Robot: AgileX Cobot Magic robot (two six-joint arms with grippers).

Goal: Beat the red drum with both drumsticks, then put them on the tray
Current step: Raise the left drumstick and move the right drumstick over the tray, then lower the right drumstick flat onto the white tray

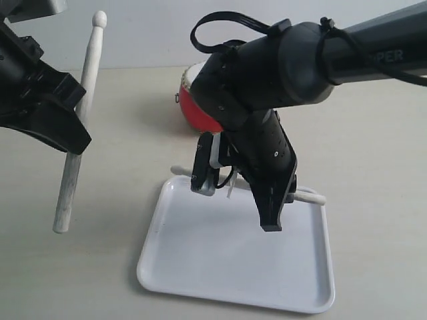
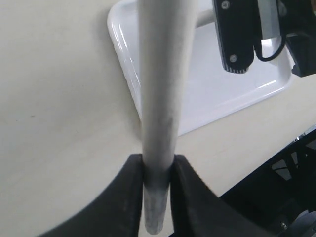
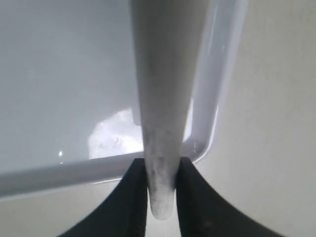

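Observation:
My left gripper (image 1: 75,133) (image 2: 158,163) is shut on the greyish handle of one drumstick (image 1: 80,120) (image 2: 160,74). That stick stands nearly upright above the table, left of the tray (image 1: 233,267) (image 2: 207,94), with its rounded tip up. My right gripper (image 1: 279,207) (image 3: 162,165) is shut on the other drumstick (image 1: 312,197) (image 3: 165,74). This one lies level across the tray's (image 3: 64,74) far edge, its handle end over the far right corner. The red drum (image 1: 193,107) stands behind the tray, mostly hidden by the right arm.
The bulky right arm (image 1: 300,60) hangs over the tray's far side, and its wrist camera (image 1: 203,170) (image 2: 237,34) is low above the rim. Bare beige table (image 1: 373,167) surrounds the tray. A dark frame (image 2: 291,173) lies beyond the table's edge.

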